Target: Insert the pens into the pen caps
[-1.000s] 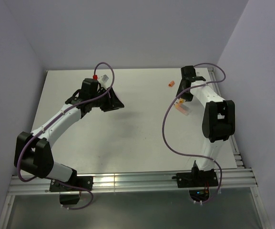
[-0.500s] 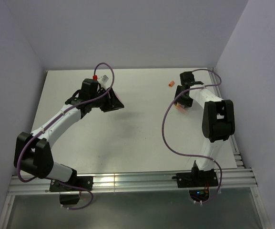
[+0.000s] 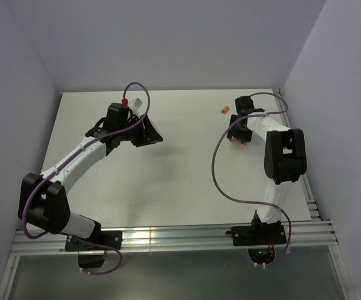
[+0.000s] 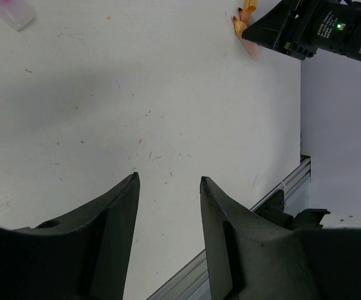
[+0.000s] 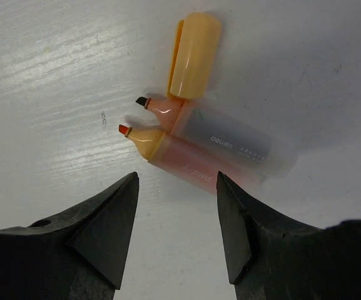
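Two uncapped pens lie side by side in the right wrist view: a greyish one with a black tip (image 5: 230, 136) and a peach one with an orange tip (image 5: 189, 164). A pale orange cap (image 5: 194, 55) lies touching them near their tips. My right gripper (image 5: 177, 181) is open and empty, its fingertips just short of the peach pen. From above, the right gripper (image 3: 236, 135) covers most of these pens (image 3: 236, 145). A second orange cap (image 3: 224, 110) lies apart, behind them and slightly left. My left gripper (image 3: 151, 135) (image 4: 169, 180) is open and empty over bare table.
A whitish pen (image 3: 140, 104) with a small red piece (image 3: 125, 100) beside it lies behind the left wrist. A pink pen end (image 4: 14, 12) shows at the left wrist view's top left. The table's right edge rail (image 3: 313, 206) runs near the right arm.
My right gripper has moved down and toward me, coming over the two pens and hiding most of them from above. The left arm has not moved.
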`<state>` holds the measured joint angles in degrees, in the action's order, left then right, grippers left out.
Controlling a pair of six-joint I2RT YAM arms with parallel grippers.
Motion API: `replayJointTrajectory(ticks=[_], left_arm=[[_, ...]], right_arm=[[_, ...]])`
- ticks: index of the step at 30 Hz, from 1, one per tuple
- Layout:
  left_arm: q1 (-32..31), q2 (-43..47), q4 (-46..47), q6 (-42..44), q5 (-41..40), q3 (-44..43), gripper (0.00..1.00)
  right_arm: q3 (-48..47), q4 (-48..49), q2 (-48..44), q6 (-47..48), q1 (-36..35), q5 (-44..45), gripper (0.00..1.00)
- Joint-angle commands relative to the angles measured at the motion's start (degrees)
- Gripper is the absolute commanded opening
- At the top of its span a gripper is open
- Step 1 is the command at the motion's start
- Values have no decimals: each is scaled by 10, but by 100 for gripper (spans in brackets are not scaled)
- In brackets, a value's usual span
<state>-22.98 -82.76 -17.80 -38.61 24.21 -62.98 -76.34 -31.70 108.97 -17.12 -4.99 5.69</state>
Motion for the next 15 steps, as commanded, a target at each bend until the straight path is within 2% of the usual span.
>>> replayJointTrajectory(ticks=[1, 15], left_arm=[[-3, 15, 20, 2, 10, 2, 49], [-3, 12, 21, 1, 13, 4, 49]], right_arm=[[8, 20, 4, 10, 1, 0, 61], [15, 20, -1, 13, 2, 23, 60]])
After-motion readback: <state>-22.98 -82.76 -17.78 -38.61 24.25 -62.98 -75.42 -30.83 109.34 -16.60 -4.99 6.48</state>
